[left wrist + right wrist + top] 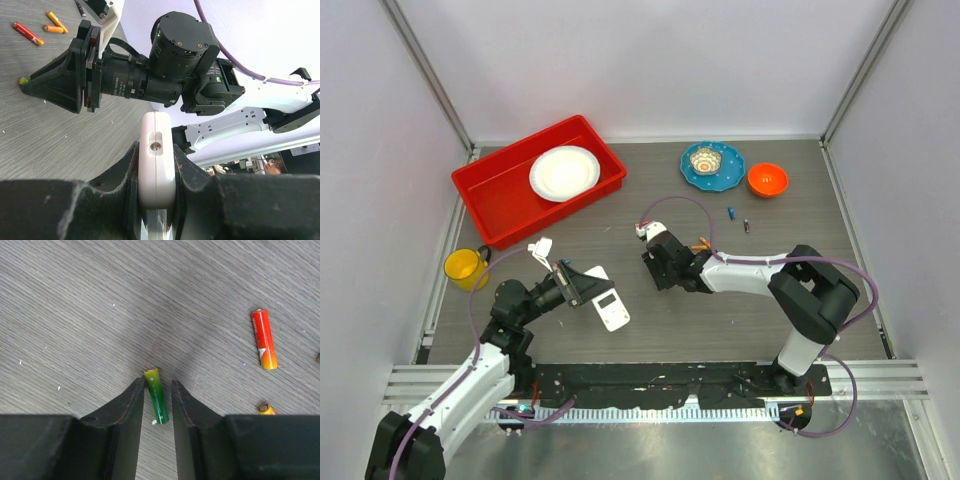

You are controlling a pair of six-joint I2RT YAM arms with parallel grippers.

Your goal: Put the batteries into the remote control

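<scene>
The right end effector (157,383) is straddling the green battery (156,402) lying on the bench (75,315), narrowly spread and not yet pinching; closing gently at mid-length should be keeping it from rolling. The left end effector (156,156) is clamping the remote (156,127) by its front and back faces

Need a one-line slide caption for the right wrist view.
Right gripper straddling a green battery on the grey table, jaws not yet closed; a red-orange battery lies off to the right.
</scene>
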